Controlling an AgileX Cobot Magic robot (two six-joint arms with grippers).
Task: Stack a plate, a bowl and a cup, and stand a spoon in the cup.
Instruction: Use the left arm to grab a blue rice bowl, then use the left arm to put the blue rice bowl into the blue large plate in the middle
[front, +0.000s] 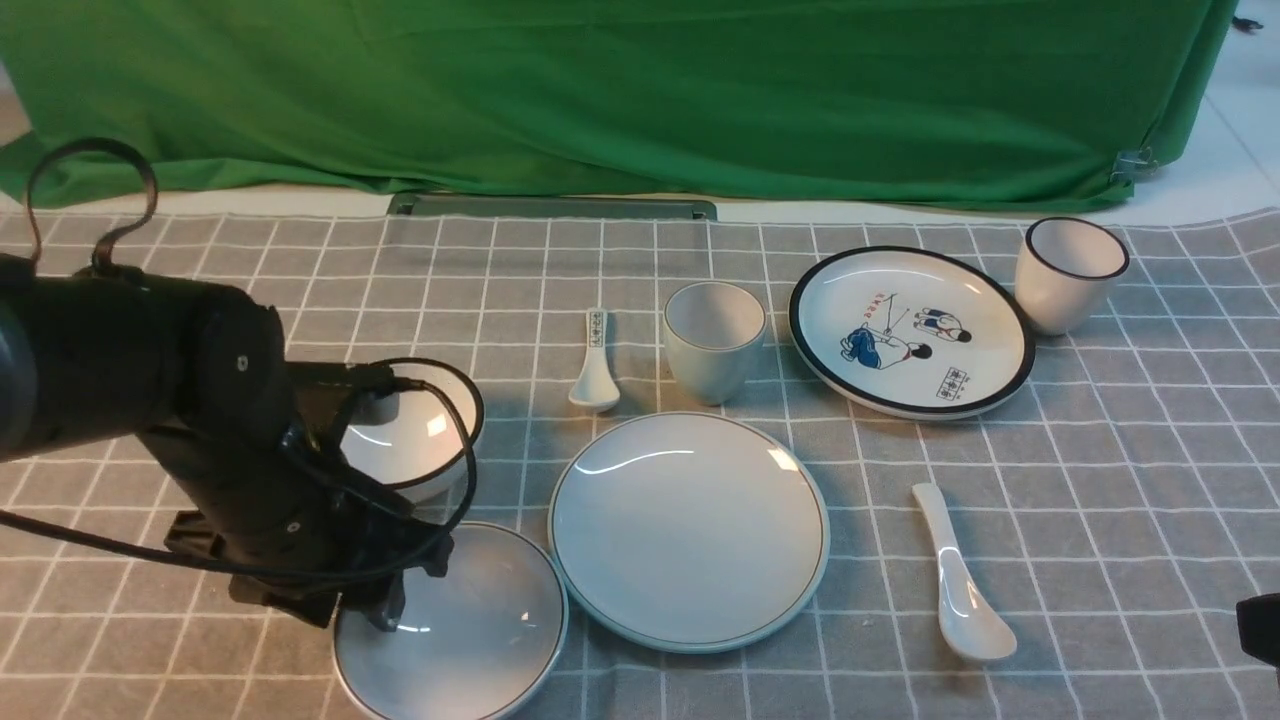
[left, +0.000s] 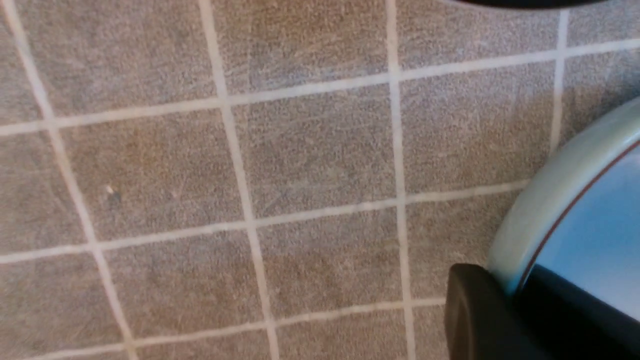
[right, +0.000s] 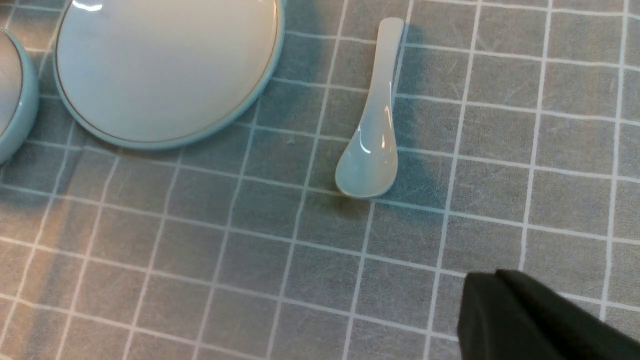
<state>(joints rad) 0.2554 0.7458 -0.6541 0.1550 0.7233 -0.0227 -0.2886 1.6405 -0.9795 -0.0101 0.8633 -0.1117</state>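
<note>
The plain plate (front: 688, 530) lies at the middle front of the checked cloth. The wide shallow bowl (front: 470, 630) sits just left of it at the front edge. My left gripper (front: 385, 612) is closing on the bowl's left rim; in the left wrist view one finger (left: 475, 310) is outside the rim (left: 530, 225) and the other inside. The grey-green cup (front: 714, 340) stands upright behind the plate. The plain white spoon (front: 960, 575) lies right of the plate. My right gripper (right: 492, 280) is shut and empty, above the cloth on the near side of the spoon (right: 372, 130).
A black-rimmed bowl (front: 415, 430) sits right behind my left arm. A small patterned spoon (front: 594, 362) lies left of the cup. A cartoon plate (front: 910, 330) and a black-rimmed cup (front: 1068, 272) are at the back right. Green cloth hangs behind.
</note>
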